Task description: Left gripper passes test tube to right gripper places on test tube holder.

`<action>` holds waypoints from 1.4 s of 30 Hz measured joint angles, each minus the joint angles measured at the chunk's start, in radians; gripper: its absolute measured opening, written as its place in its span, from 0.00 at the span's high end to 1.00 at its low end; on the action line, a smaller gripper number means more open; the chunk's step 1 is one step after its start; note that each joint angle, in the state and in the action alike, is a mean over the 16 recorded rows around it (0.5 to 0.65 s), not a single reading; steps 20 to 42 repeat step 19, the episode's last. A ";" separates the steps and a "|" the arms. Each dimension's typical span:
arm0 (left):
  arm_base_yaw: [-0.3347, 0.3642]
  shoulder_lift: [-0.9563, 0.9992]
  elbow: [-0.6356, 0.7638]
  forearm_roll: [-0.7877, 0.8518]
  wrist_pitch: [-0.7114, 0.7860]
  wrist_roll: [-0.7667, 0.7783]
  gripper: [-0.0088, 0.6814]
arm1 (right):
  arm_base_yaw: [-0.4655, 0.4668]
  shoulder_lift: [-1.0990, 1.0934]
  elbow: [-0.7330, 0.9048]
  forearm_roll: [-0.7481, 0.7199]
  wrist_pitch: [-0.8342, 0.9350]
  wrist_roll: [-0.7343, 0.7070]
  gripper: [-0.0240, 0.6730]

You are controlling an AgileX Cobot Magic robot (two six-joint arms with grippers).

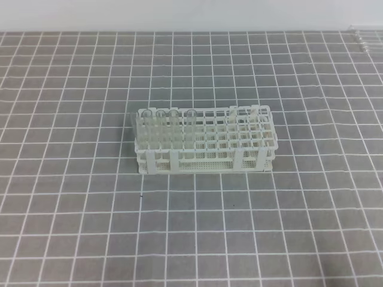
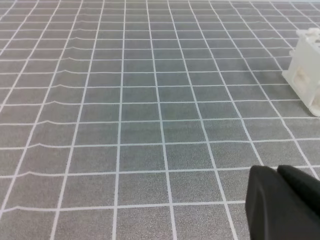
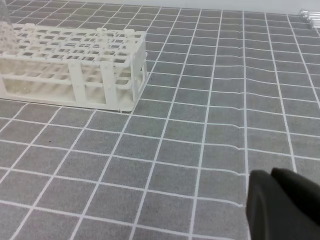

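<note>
**Two closed, empty grippers, both still away from the rack**

Five clear tubes (image 1: 160, 122) already stand at the left end of the test tube holder (image 1: 206, 143), and we see more loose tubes (image 1: 363, 37) lying far off beyond its right end; which is the test tube to pass we cannot tell. We judge the main risk to be the glass itself: nearly invisible, round, prone to roll or slip during handover. The left gripper (image 2: 280, 202) sits low over the mat, left of the holder, jaws together, holding nothing. The right gripper (image 3: 280, 205) sits likewise, right of the holder, shut and empty.
</note>
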 joint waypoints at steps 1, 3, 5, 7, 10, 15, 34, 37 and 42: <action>0.000 0.000 0.000 0.000 0.000 0.000 0.99 | 0.000 0.000 0.000 0.000 0.000 0.000 0.98; 0.000 0.002 -0.001 0.000 0.001 0.000 0.99 | 0.000 0.000 0.000 0.000 0.000 0.000 0.98; 0.000 0.002 -0.001 0.000 0.001 0.000 0.99 | 0.000 0.000 0.000 0.000 0.000 0.000 0.98; 0.000 0.004 -0.002 0.000 0.001 0.000 0.99 | 0.000 0.000 0.000 0.000 0.000 0.000 0.98; 0.000 0.002 -0.002 0.000 0.001 0.000 0.99 | 0.000 0.000 0.000 0.000 0.000 0.000 0.98; 0.000 -0.001 -0.001 0.000 0.000 0.000 0.99 | 0.000 0.000 0.000 0.000 0.000 0.000 0.98; 0.000 -0.006 -0.001 0.000 -0.001 0.000 0.99 | 0.000 0.000 0.000 0.000 0.000 0.000 0.98; 0.000 -0.006 -0.001 0.000 -0.001 0.000 0.99 | 0.000 0.000 0.000 0.000 0.000 0.000 0.98; 0.000 -0.006 -0.001 0.000 -0.001 0.000 0.99 | 0.000 0.000 0.000 0.000 0.000 0.000 0.98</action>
